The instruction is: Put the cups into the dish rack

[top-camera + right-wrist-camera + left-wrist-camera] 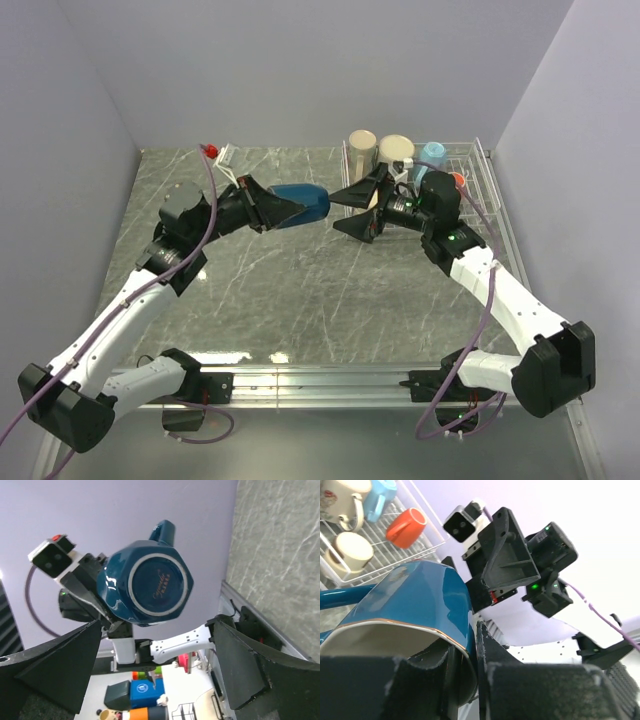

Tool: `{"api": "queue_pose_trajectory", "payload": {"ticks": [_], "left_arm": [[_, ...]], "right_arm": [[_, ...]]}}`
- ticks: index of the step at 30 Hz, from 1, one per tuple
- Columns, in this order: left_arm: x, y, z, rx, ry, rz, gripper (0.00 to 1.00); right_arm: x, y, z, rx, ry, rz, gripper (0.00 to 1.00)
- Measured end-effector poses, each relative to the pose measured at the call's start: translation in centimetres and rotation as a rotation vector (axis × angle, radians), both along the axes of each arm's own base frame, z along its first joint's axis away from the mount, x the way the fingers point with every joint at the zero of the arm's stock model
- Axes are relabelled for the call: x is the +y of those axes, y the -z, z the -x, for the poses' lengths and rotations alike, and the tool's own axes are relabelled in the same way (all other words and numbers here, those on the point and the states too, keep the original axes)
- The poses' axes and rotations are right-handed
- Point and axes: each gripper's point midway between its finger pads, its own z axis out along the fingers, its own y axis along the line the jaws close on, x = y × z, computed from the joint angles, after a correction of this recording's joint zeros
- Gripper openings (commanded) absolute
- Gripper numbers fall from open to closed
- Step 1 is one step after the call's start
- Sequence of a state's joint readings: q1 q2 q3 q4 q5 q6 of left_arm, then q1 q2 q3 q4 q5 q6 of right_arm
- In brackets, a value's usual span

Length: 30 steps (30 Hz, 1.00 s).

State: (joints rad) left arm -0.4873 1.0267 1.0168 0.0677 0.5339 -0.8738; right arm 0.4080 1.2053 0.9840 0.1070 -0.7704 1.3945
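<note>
My left gripper (275, 210) is shut on the rim of the dark blue mug (303, 204) and holds it sideways above the table, its base pointing right. In the left wrist view one finger (505, 680) is outside the mug (420, 600) and the other is inside. My right gripper (345, 210) is open and empty, just right of the mug's base (150, 582). Its fingers (245, 665) stand apart from the mug. The white wire dish rack (478, 190) at the back right holds a cream mug (362, 148), a second pale mug (397, 150), a light blue mug (432, 155) and an orange mug (456, 180).
The small red and white object (215, 153) by my left gripper is the left arm's wrist camera. Grey walls close the table on the left, back and right. A metal rail (320, 378) runs along the near edge between the arm bases.
</note>
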Motion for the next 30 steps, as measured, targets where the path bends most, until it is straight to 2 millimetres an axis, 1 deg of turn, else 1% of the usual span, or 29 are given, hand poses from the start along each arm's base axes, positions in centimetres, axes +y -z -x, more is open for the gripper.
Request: {"api": "queue_pose_trajectory", "payload": {"ticks": [5, 8, 15, 27, 30], "left_arm": [[-0.2, 0.7, 0.1, 0.025, 0.015, 0.036, 0.01], [-0.2, 0.9, 0.4, 0.033, 0.022, 0.052, 0.01], [-0.1, -0.2, 0.8, 0.009, 0.03, 0.097, 0.01], [0.1, -0.2, 1.3, 0.004, 0.036, 0.133, 0.0], [0.2, -0.2, 1.3, -0.002, 0.036, 0.137, 0.0]], "right_arm": [[0.5, -0.4, 0.1, 0.014, -0.012, -0.066, 1.0], [1.1, -0.8, -0.1, 0.022, -0.024, -0.105, 1.0], [3.0, -0.1, -0.4, 0.064, -0.064, -0.132, 1.0], [4.3, -1.5, -1.0, 0.071, -0.089, -0.203, 1.0], [4.7, -1.6, -1.0, 0.088, -0.095, -0.215, 1.0]]}}
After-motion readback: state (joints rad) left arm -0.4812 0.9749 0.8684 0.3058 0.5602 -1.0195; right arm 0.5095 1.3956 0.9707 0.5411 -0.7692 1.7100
